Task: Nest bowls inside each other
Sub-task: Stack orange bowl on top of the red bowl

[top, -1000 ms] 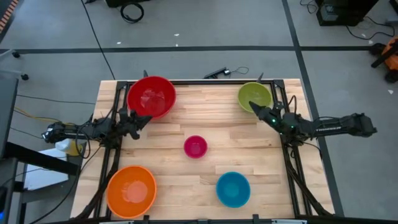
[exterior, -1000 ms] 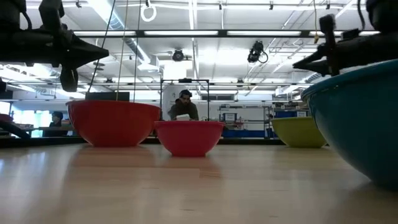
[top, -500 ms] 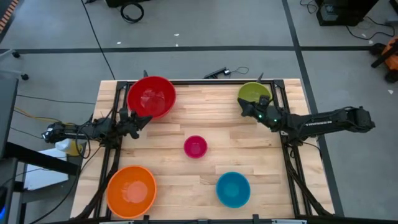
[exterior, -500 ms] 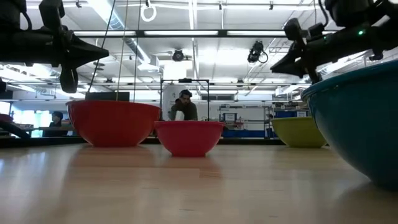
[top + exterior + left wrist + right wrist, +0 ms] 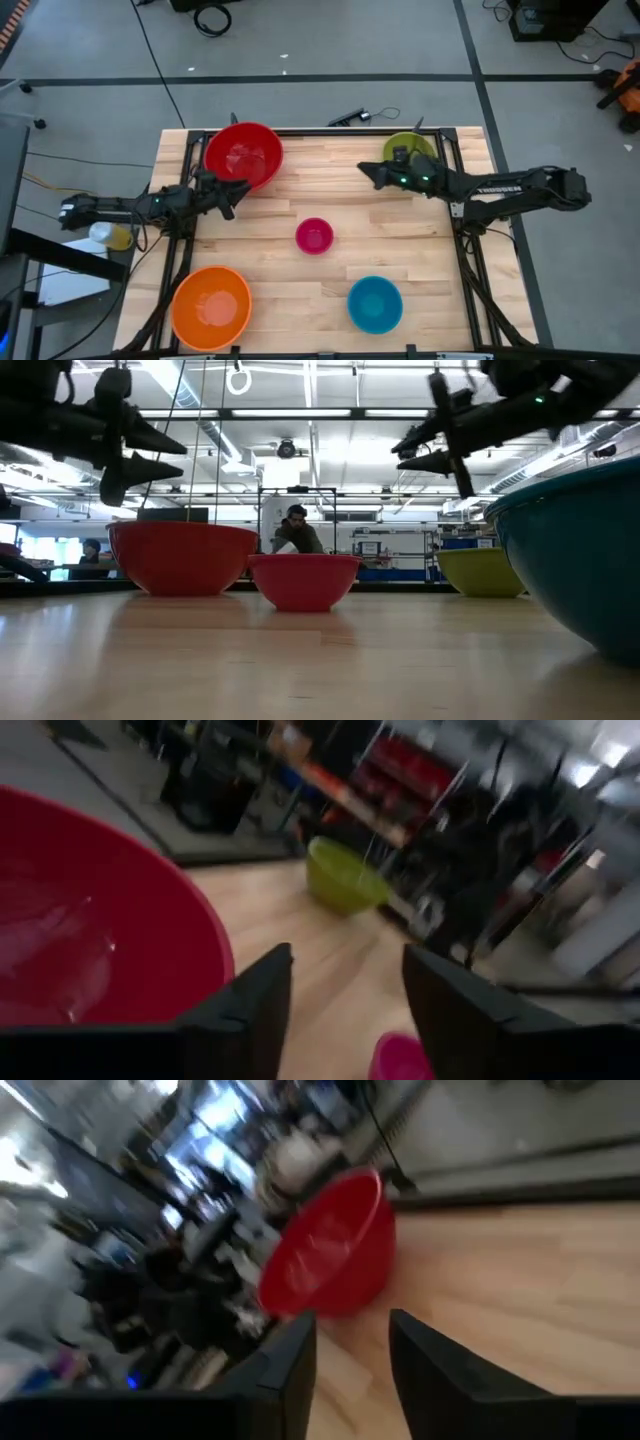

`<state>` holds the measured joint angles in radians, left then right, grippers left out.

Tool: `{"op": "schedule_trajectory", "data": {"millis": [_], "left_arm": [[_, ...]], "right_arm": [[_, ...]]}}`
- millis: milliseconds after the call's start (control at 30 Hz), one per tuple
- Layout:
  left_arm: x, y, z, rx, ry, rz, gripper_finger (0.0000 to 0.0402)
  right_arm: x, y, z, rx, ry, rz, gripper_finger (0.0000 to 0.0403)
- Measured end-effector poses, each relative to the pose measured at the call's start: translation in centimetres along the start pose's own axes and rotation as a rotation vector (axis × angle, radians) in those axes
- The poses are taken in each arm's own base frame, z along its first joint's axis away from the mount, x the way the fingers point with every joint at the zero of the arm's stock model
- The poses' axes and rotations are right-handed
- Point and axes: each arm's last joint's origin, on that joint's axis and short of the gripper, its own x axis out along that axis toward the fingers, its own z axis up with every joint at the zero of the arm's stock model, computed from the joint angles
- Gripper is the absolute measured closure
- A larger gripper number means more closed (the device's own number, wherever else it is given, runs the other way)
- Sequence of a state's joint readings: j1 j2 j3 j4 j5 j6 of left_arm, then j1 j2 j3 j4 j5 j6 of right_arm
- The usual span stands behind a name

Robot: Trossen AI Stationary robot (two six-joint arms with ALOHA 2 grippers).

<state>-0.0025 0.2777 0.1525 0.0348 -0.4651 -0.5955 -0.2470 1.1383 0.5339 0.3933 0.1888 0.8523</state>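
Five bowls stand upright on their bases on the wooden table: red [image 5: 243,155] far left, lime green [image 5: 420,145] far right, magenta pink [image 5: 314,236] in the middle, orange [image 5: 211,307] near left, blue [image 5: 375,304] near right. My left gripper [image 5: 240,188] is open just on the near side of the red bowl, above the table. It points toward the table's right side. My right gripper [image 5: 362,170] is open in the air left of the green bowl, pointing at the red bowl [image 5: 330,1260]. Neither holds anything.
Black frame rails [image 5: 465,250] run along the table's left, right and far edges. Bare wood [image 5: 320,185] lies between the red and green bowls. Beyond the far edge a person [image 5: 296,530] sits in the room.
My right gripper has swung from the green bowl's near rim toward the table's left, rising a little, and has opened. My left gripper has opened beside the red bowl. No bowl has moved.
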Motion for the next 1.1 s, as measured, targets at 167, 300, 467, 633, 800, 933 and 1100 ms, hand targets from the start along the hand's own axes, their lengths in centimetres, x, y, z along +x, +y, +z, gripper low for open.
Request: {"op": "schedule_trajectory", "data": {"millis": [167,300,467,633,800,933,1100], "left_arm": [[0.8,-1.9,1.3,0.097,0.257,0.011,0.0171],[0.9,-3.2,2.2,0.158,0.556,0.037,0.0176],[0.3,-4.4,2.2,0.187,0.908,-0.035,0.0182],[-1.1,-5.2,1.3,0.161,1.236,-0.11,0.0182],[-2.4,-5.8,0.3,0.169,1.388,-0.096,0.0182],[-3.0,-6.7,-0.6,0.217,1.444,-0.145,0.0182],[-3.3,-7.7,-1.8,0.28,1.493,-0.183,0.0182]], "right_arm": [[2.9,1.1,-0.2,0.02,0.2,-0.17,0.0249],[4.2,2.3,-1.1,-0.057,0.359,-0.207,0.0249],[4.8,3.3,-2.4,-0.183,0.484,-0.23,0.0249],[4.5,3.4,-2.8,-0.249,0.511,-0.247,0.0249],[4.5,3.3,-2.9,-0.263,0.523,-0.241,0.0249],[4.3,3.5,-3.2,-0.284,0.542,-0.232,0.0249],[3.9,3.6,-3.8,-0.316,0.57,-0.257,0.0249]]}}
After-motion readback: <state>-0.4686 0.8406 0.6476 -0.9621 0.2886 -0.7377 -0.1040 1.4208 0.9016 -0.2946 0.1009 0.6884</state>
